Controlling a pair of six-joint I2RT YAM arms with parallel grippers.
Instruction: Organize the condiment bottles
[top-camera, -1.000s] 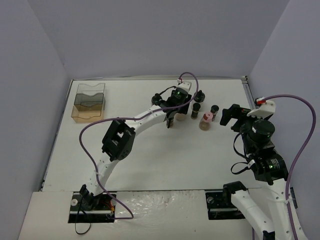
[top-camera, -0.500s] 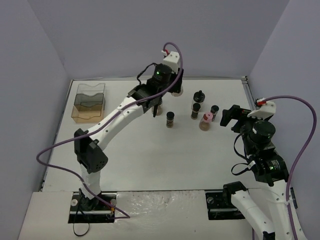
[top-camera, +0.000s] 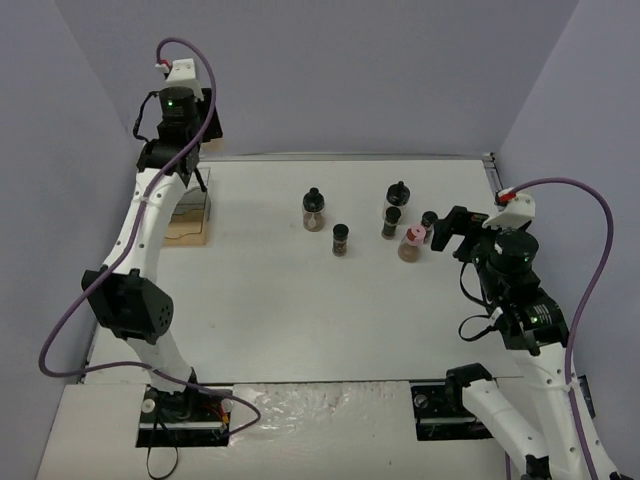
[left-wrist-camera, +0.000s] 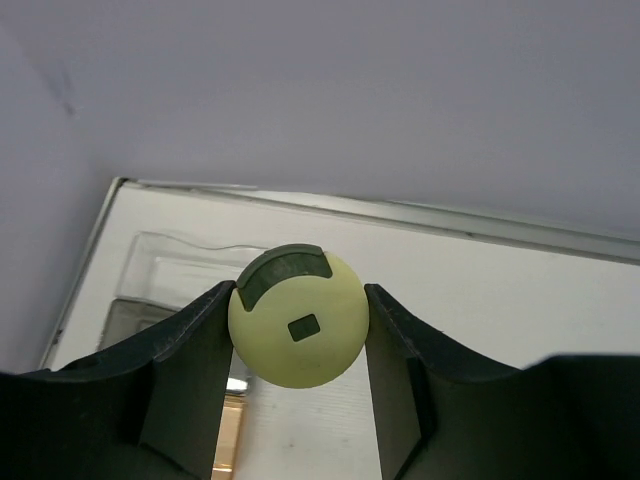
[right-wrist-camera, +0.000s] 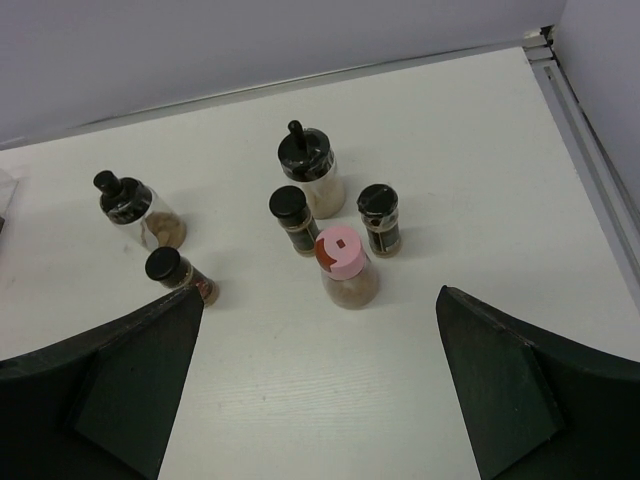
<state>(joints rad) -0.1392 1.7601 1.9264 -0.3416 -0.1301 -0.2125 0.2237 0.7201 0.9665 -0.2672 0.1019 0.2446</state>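
Seeming light and rigid, the yellow-capped jar (left-wrist-camera: 300, 345) is pinched by its smooth, slippery cap in the left gripper (left-wrist-camera: 297, 320) — the right gripper (right-wrist-camera: 320, 293) is spread wide.

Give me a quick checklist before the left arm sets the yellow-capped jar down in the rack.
1. Grip of left fingers on yellow-capped jar: ok.
2. Jar lined up with one compartment of the rack: cannot tell.
3. That compartment free: cannot tell, the jar hides much of it.
4. Spare right fingers open and empty: ok.
5. Remaining pink-capped jar and five black-capped jars upright: ok.
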